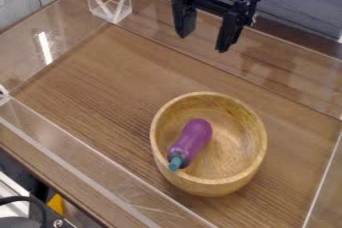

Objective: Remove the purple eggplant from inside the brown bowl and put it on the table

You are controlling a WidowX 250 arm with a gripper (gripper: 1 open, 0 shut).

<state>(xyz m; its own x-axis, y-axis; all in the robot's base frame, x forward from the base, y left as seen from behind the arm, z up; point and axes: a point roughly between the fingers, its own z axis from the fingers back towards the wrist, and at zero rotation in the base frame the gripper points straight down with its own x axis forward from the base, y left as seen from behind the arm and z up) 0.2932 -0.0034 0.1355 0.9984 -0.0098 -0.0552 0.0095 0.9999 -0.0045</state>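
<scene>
table: the wood-grain top ran wide around the brown bowl on every side, with clear acrylic walls along its edges; there was bare wood to the bowl's left and behind it where the eggplant could be set down.
brown bowl: it sat toward the near right of the table, upright, its thick rim whole and its tan inside showing; it served as the landmark for everything below.
gripper: it hung well behind the bowl and above it, pointing downward, its dark fingers standing apart with nothing between them; it touched neither bowl nor eggplant.
purple eggplant: it lay inside the bowl, on the left half of the bowl's floor and resting up against the inner slope, not yet lifted.
eggplant heading: its long axis ran from the bowl's near-left wall up toward the bowl's centre; the teal stem cap pointed at the near-left rim, the rounded purple end at the middle.
risk, grip: the glossy curved body would probably slip or roll down the slope if the fingers closed along the axis and not across it.
risk, bowl: a descent too close to the left rim could have struck the thick wall and shoved or tipped the bowl.
risk, release: dropped from height, the eggplant might have rolled toward an acrylic wall.
</scene>
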